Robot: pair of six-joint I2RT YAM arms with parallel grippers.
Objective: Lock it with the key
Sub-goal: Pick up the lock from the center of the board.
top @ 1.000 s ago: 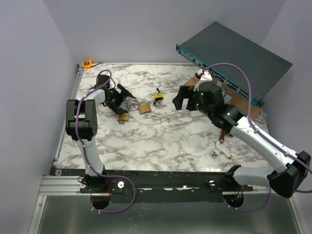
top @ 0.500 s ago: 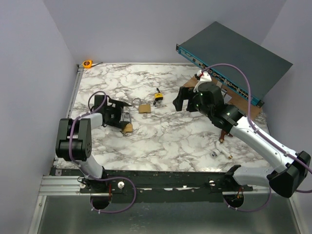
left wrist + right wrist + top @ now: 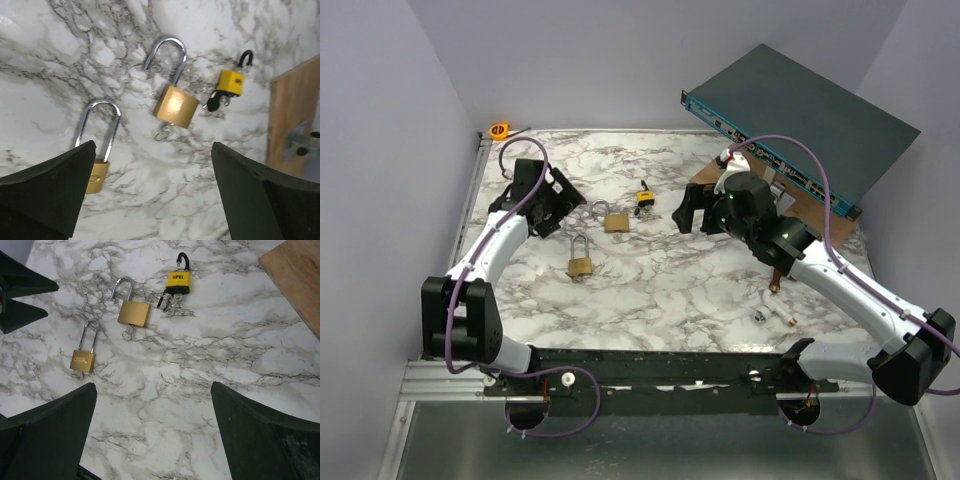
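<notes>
Left fingers (image 3: 45,195) off long-shackle padlock (image 3: 83,360); keys (image 3: 171,303) only in wrist views.

Bright, even, diffuse light; soft faint shadows; mild glare on brass padlock (image 3: 176,107); all views sharp.

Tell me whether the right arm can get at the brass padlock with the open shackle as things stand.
Probably yes. The right gripper is open and looks down on the open-shackle padlock, which lies uncovered, apart from the yellow padlock and the long-shackle padlock. Nothing stands between them.
</notes>
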